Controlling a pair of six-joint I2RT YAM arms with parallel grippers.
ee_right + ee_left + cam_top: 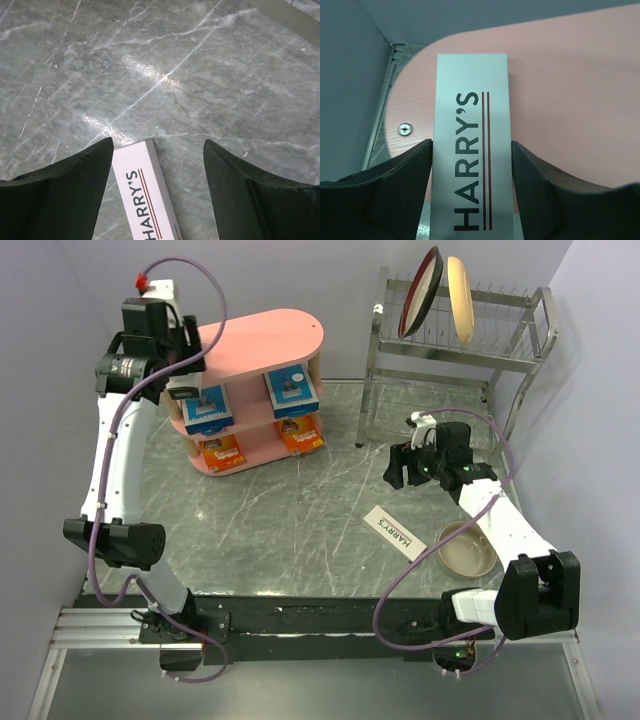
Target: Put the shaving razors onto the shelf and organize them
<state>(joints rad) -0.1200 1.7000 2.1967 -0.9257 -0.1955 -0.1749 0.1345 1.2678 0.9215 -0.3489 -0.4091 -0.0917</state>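
1. Top: left gripper [188,340] was at the shelf's [270,335] left end; blue packs [209,408] and orange packs [222,452] stood on lower tiers; a loose box [394,532] lay on the table [280,520] by the right gripper [404,470].
2. Left wrist: fingers [395,190] clamped a HARRY'S box [470,100] by its long edges, over the pink top.
3. Right wrist: jaws gaped, empty, above the loose box.

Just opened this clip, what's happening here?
One of two arms is filling a pink shelf. The left arm's fingers grip a white HARRY'S box by its long edges over the shelf's top tier. The right arm's fingers hang open above a second HARRY'S box lying on the table, not touching it. Blue-and-white cards and orange cards already sit on the lower tiers.
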